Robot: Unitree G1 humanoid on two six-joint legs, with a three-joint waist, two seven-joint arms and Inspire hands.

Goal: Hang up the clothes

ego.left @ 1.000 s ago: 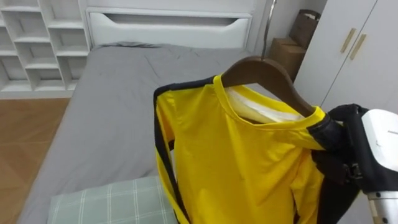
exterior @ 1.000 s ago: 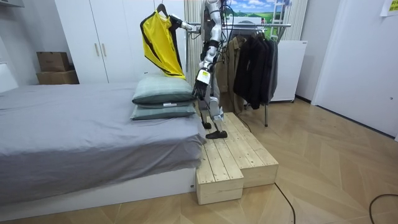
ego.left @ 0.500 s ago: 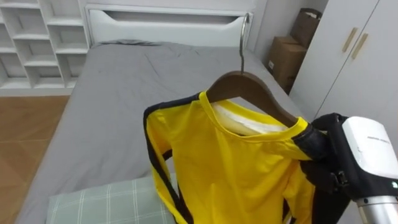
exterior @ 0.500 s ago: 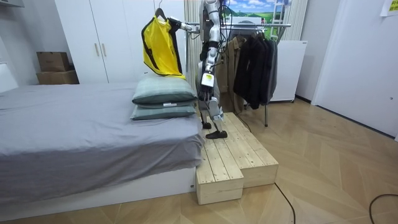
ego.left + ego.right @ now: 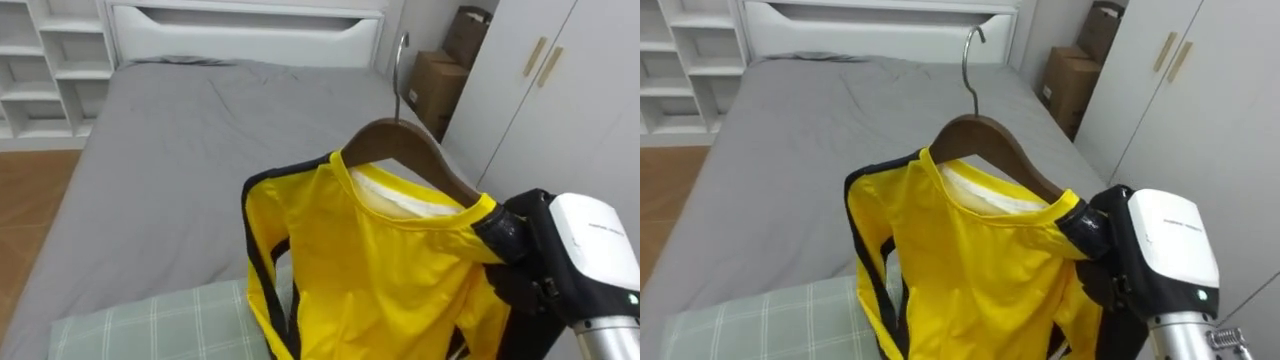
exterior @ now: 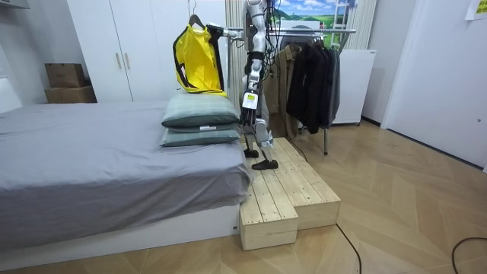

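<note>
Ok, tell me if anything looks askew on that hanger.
The yellow shirt sits lopsided on the wooden hanger: its neckline slants down toward the right hand, which grips that end, and the far side droops in folds.

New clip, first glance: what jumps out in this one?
A bright yellow shirt on a wooden hanger, held up over the grey bed by the right robot hand gripping the hanger's end. In the room view, the robot stands on a wooden platform beside the bed, a clothes rack of dark garments behind it.
</note>
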